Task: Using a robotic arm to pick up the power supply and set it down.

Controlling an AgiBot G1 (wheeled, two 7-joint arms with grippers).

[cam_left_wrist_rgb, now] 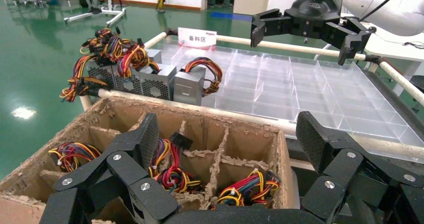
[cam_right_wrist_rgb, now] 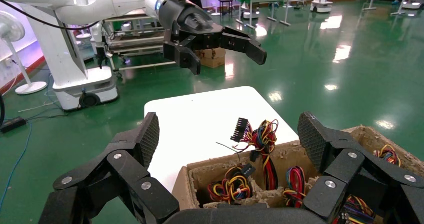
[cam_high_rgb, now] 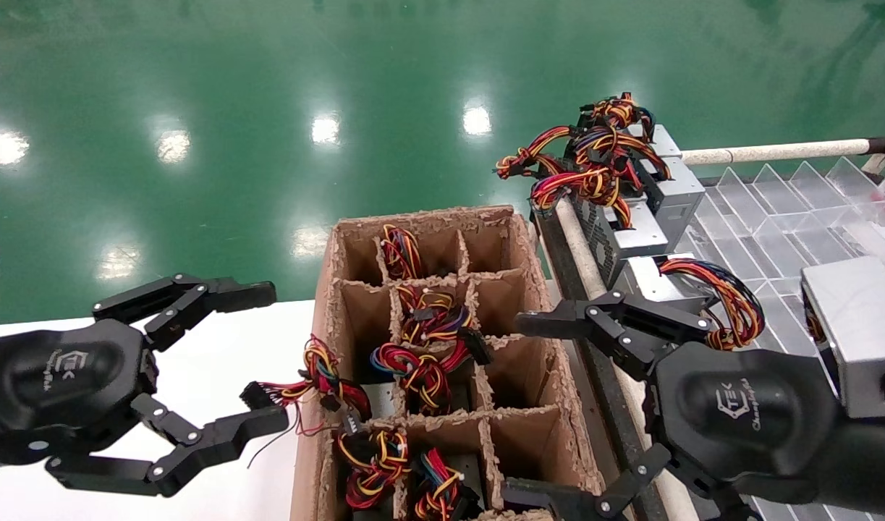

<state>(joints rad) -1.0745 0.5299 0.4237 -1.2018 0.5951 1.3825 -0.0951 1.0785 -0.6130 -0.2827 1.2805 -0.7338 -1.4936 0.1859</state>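
Several power supplies stand in the cells of a brown divided cardboard box (cam_high_rgb: pixel 530 250), only their red, yellow and black wire bundles (cam_high_rgb: pixel 422 370) showing. At least four more silver power supplies (cam_high_rgb: pixel 675 192) (cam_left_wrist_rgb: pixel 156 82) sit on the rack to the right, wires on top. My left gripper (cam_high_rgb: pixel 265 358) (cam_left_wrist_rgb: pixel 227 139) hovers open over the white table, just left of the box. On the other side, the right gripper (cam_high_rgb: pixel 518 409) (cam_right_wrist_rgb: pixel 230 134) is open above the box's right wall. Neither holds anything.
A clear divided tray (cam_high_rgb: pixel 775 210) (cam_left_wrist_rgb: pixel 300 84) fills the rack behind a padded rail (cam_high_rgb: pixel 587 260). One bundle with a black connector (cam_high_rgb: pixel 319 376) (cam_right_wrist_rgb: pixel 260 136) hangs over the box's left wall onto the white table (cam_high_rgb: pixel 218 347) (cam_right_wrist_rgb: pixel 200 114). Green floor lies beyond.
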